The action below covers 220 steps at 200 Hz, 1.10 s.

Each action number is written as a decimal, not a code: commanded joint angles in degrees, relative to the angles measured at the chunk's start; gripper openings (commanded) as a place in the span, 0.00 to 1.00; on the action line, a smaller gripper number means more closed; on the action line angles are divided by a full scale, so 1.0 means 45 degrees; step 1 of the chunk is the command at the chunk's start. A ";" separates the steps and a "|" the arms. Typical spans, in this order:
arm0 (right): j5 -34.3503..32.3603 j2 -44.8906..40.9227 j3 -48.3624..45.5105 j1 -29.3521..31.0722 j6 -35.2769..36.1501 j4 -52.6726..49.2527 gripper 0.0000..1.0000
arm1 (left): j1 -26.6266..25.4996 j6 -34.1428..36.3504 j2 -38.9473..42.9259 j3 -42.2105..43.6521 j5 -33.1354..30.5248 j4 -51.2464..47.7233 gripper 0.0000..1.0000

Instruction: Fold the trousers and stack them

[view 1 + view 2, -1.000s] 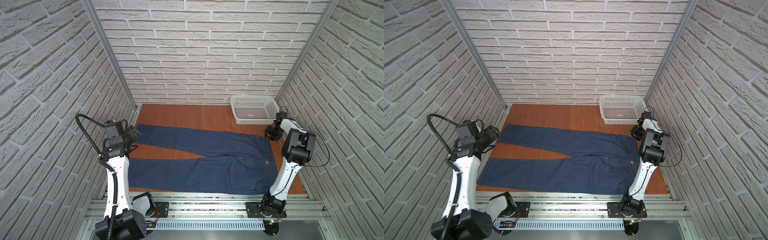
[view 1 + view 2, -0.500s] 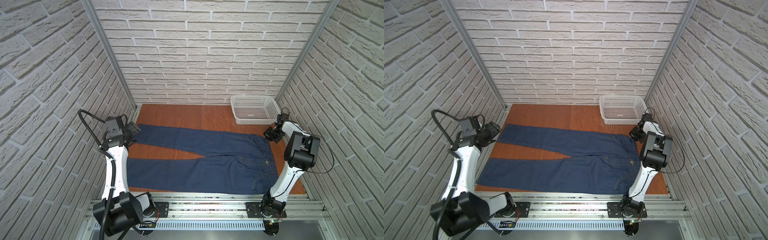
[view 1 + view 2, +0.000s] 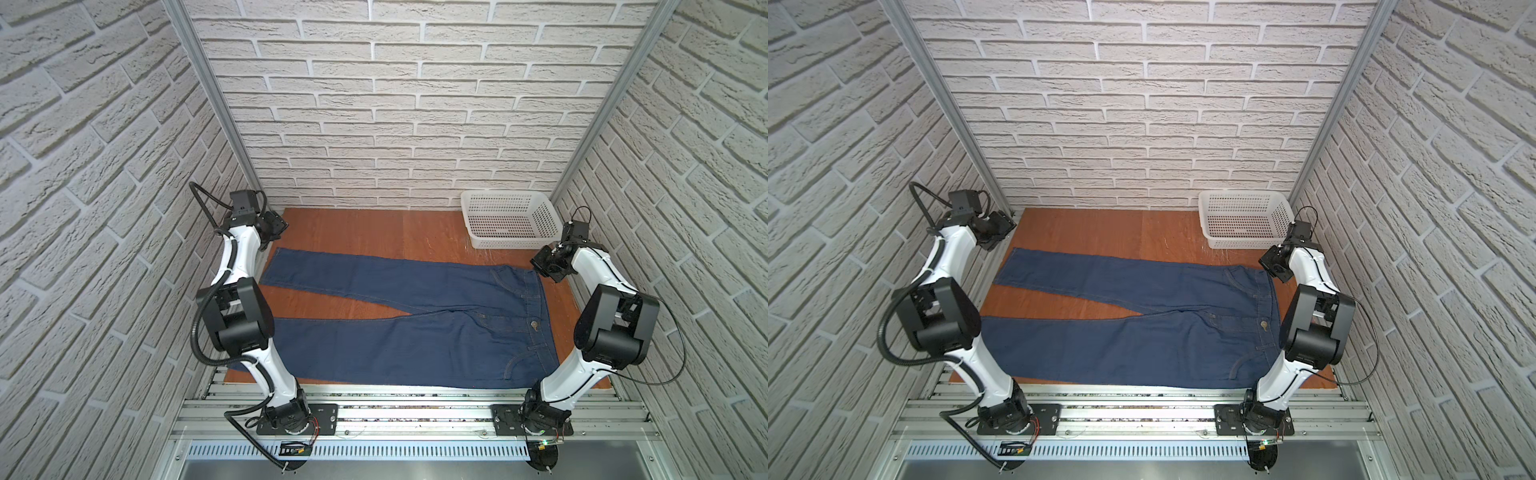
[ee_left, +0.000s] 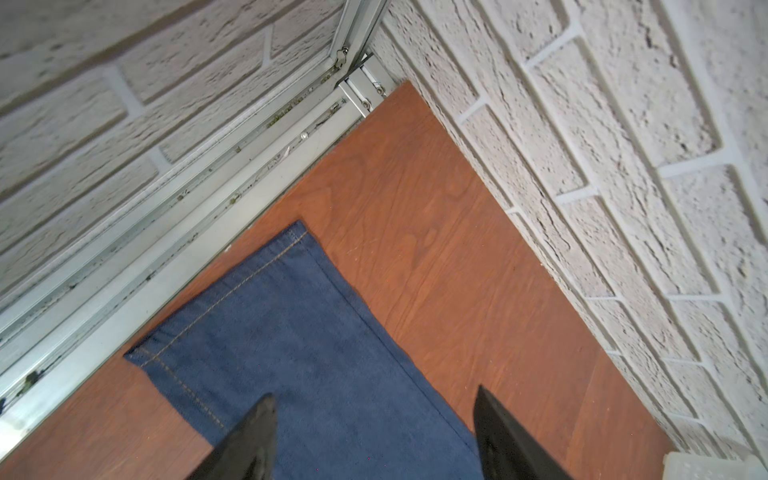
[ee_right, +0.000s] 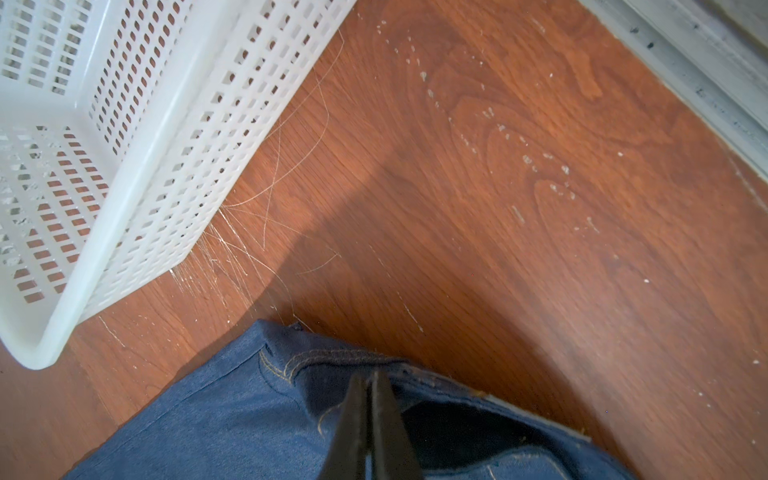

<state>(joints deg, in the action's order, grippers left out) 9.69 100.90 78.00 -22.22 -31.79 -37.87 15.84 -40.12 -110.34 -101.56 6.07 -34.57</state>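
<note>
In both top views the trousers (image 3: 415,328) (image 3: 1142,328) are lying flat on the counter (image 3: 353,232), with the legs pointing left and the waist lying right, near the white basket (image 3: 511,241). In the left wrist view the left pincer (image 4: 374,395) is hovering released, its jaws standing wide over the far leg's hem. In the right wrist view the right pincer (image 5: 368,378) is clenching the waistband.

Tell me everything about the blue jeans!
The jeans are dark blue denim with tan stitching and a metal waist button. They lie flat, front up, on the wooden table, legs spread apart, unfolded. The shut right tool pinches the waistband's far corner; the open left tool is above the far leg's hem.
</note>
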 commanded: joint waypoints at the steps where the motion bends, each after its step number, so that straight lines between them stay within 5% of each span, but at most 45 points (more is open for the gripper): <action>1: 0.0305 -0.0643 -0.0209 0.0181 -0.0167 0.0463 0.05 | 0.0029 0.0444 -0.1901 -0.2060 -0.0734 -0.1592 0.72; 71: 0.0904 -0.0733 -0.0399 0.0909 -0.0123 0.0643 0.05 | 0.0091 0.1161 -0.8765 -1.0944 -0.1395 -0.5872 0.64; 151: 0.0631 -0.1135 -0.0425 0.0991 0.0014 0.0523 0.05 | 0.0230 0.1288 -1.0115 -1.0673 -0.1250 -0.5591 0.62; 220: 0.0581 -0.0939 -0.0516 0.1001 -0.0040 0.0651 0.05 | 0.0259 0.2108 -0.9701 -0.9244 -0.1842 -0.6356 0.42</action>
<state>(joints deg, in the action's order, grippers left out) 12.32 98.24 76.27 -18.09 -32.32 -36.53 16.38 -32.36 -154.04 -147.81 -0.89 -58.43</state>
